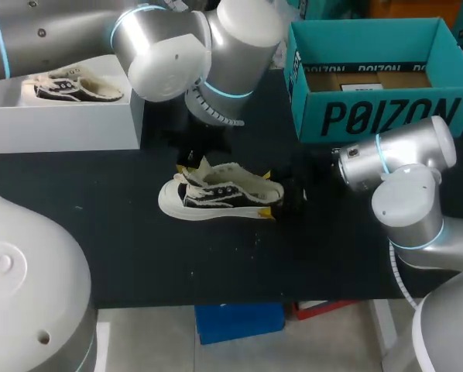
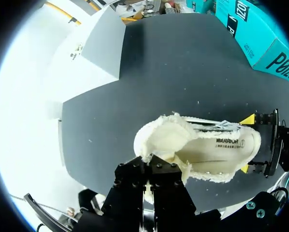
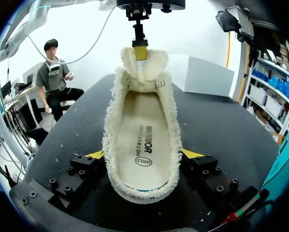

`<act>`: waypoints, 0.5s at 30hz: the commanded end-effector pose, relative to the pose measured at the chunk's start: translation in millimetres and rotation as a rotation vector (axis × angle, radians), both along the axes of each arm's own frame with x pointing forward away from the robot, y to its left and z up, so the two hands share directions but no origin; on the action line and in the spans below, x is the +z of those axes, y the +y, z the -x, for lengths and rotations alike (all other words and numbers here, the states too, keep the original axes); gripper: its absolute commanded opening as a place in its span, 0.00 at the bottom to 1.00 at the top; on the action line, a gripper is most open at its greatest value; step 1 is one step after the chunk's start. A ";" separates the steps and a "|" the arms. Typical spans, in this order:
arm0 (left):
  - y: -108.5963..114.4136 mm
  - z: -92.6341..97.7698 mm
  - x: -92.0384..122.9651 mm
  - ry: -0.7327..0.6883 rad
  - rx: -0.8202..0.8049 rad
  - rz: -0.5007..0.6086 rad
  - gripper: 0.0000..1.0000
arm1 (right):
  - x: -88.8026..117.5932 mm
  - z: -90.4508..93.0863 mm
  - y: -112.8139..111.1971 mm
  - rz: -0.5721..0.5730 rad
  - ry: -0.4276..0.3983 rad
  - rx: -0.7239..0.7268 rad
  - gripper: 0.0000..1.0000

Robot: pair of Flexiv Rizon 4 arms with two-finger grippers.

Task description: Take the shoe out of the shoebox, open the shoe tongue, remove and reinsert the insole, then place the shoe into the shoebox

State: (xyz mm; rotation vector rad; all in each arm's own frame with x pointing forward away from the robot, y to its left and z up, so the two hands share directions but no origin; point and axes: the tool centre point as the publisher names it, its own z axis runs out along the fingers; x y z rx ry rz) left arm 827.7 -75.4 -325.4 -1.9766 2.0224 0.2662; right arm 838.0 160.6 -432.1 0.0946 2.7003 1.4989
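The teal shoebox (image 1: 378, 116) sits open at the far right corner of the black table (image 1: 138, 248). A flat brown sheet (image 1: 367, 80) lies inside it. A white box (image 1: 61, 124) sits at the far left edge, and a second shoe (image 1: 77, 87) lies inside it.

The fluffy shoe (image 1: 220, 194) stands on its sole near the middle of the table, well away from every edge. There is bare table in front of it and on both sides.

The right claw (image 1: 269, 194) is closed around the heel, with one yellow tip touching each side. The left claw (image 3: 140, 52) is pinched tight on the tongue (image 3: 144, 63) and holds it straight up. The cream insole (image 3: 142, 140) lies flat inside the shoe.

There are two boxes, two shoes and two claws.
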 end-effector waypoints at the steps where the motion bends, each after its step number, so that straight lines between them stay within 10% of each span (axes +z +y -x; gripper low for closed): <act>1: 14.3 6.5 -2.8 -0.008 0.000 0.012 0.00 | -3.9 -1.5 0.7 0.002 0.001 -0.002 0.00; 14: 33.6 15.8 -14.4 0.010 0.030 0.020 0.00 | -3.9 -1.5 0.7 0.002 0.001 -0.002 0.00; 15: 34.0 16.6 -17.2 0.016 0.030 0.019 0.26 | -3.9 -1.5 0.7 0.002 0.001 -0.002 0.00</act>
